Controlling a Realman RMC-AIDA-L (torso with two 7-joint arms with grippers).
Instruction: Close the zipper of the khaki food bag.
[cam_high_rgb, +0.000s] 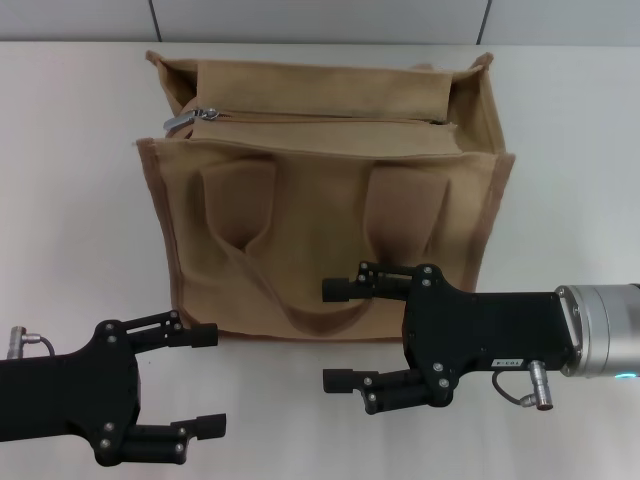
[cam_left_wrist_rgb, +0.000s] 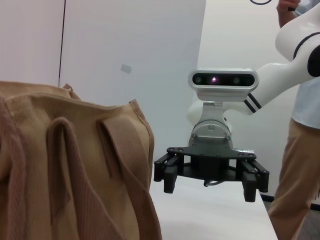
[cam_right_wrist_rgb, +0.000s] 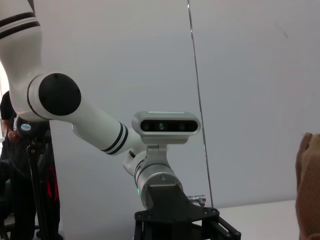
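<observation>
The khaki food bag (cam_high_rgb: 330, 230) stands upright in the middle of the white table, one looped handle hanging down the front. The zipper (cam_high_rgb: 320, 118) runs along the top panel, and its silver pull tab (cam_high_rgb: 180, 122) lies at the bag's left end. My left gripper (cam_high_rgb: 208, 381) is open and empty, low in front of the bag's left corner. My right gripper (cam_high_rgb: 335, 335) is open and empty, just in front of the bag's lower front. The left wrist view shows the bag's side (cam_left_wrist_rgb: 75, 165) and the right gripper (cam_left_wrist_rgb: 210, 175) beyond it.
The white table (cam_high_rgb: 70, 200) extends to both sides of the bag. A grey wall stands behind it. A person (cam_left_wrist_rgb: 300, 150) stands beyond the table's end in the left wrist view. The right wrist view shows my left arm (cam_right_wrist_rgb: 100, 125) and a bag edge (cam_right_wrist_rgb: 310, 185).
</observation>
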